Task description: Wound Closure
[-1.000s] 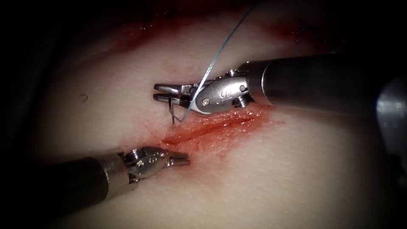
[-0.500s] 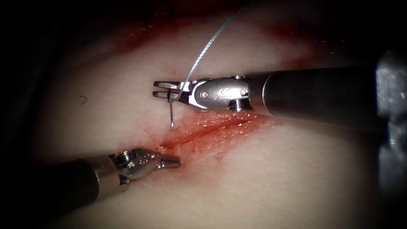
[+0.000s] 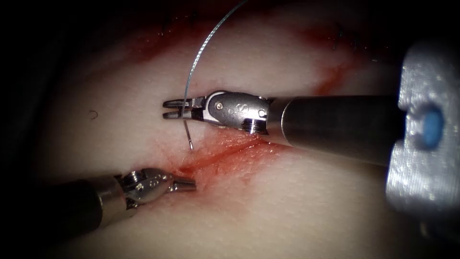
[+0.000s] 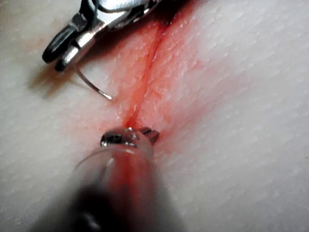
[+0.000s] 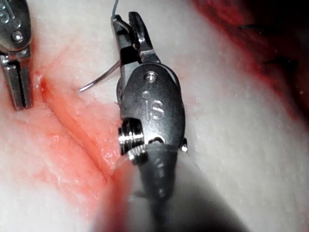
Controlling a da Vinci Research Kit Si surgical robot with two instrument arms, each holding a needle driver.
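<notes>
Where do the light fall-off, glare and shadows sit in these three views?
Endoscope view: light pools on the tissue around the cut, dark at the edges; glare on the shut, empty left tool. Left wrist view: the right tool, holding the needle near its back end, throws a shadow on the tissue left of the cut; the tip looks free.

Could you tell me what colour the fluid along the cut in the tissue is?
Red, staining the tissue along the cut; the endoscope view shows the fluid best.
</notes>
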